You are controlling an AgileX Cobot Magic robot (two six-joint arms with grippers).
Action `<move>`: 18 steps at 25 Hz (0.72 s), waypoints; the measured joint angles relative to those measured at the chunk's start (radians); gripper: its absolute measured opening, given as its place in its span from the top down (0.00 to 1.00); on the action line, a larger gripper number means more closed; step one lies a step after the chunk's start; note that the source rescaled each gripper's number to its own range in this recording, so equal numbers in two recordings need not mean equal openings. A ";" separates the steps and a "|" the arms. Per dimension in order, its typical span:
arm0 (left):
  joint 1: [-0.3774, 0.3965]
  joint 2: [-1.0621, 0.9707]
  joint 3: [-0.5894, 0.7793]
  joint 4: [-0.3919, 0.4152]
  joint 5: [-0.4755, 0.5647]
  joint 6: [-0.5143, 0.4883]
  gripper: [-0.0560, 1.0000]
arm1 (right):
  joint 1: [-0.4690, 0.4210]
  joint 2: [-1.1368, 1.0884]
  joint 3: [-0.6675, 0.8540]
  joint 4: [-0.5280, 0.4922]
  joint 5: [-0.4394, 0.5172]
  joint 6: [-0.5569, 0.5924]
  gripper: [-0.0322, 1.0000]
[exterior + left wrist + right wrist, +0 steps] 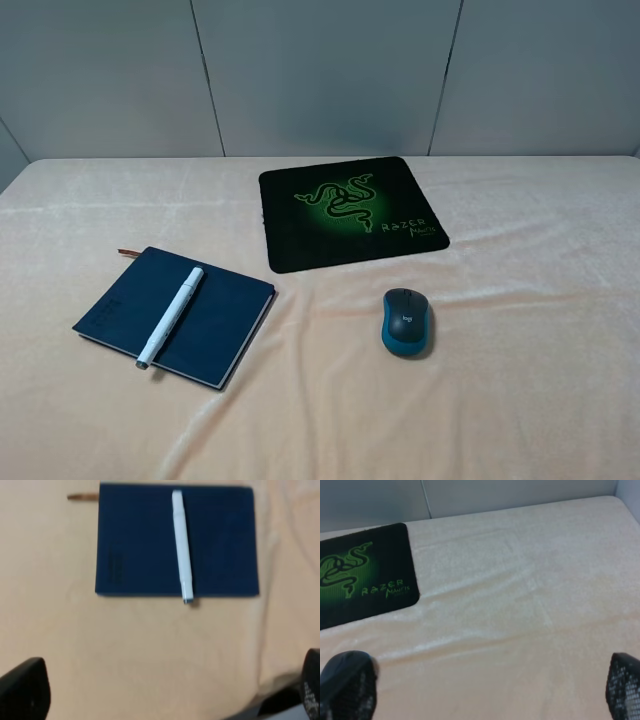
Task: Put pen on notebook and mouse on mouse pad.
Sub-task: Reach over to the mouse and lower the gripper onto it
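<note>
You've got a pale peach tablecloth [500,420] (creased in places), grey wall panels [320,70] behind it with thin dark seams [209,90], soft even light.

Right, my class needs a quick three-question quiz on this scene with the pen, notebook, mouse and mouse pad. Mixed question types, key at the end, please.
1. True or false: the pen lies on the notebook.
2. Multiple choice: the mouse rests A) on the mouse pad; B) on the cloth, off the pad; C) on the notebook.
3. Fill in: the task step not yet done is moving the ____.
Key: 1 true; 2 B; 3 mouse.
</note>
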 joint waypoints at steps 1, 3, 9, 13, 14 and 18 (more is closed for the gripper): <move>0.000 -0.025 0.000 0.000 0.001 0.001 0.00 | 0.000 0.000 0.000 0.000 0.000 0.000 0.00; 0.000 -0.067 0.000 0.000 0.001 0.001 0.00 | 0.000 0.000 0.000 0.000 0.000 0.000 0.00; 0.078 -0.136 0.011 0.001 0.001 0.002 0.00 | 0.000 0.000 0.000 0.000 0.000 0.000 0.00; 0.168 -0.177 0.041 -0.004 -0.001 0.003 0.00 | 0.000 0.000 0.000 0.000 0.000 0.000 0.00; 0.189 -0.188 0.051 -0.006 -0.002 0.003 0.00 | 0.000 0.000 0.000 0.000 0.000 0.000 0.00; 0.245 -0.261 0.121 -0.010 -0.050 0.003 0.00 | 0.000 0.000 0.000 0.000 0.000 0.000 0.00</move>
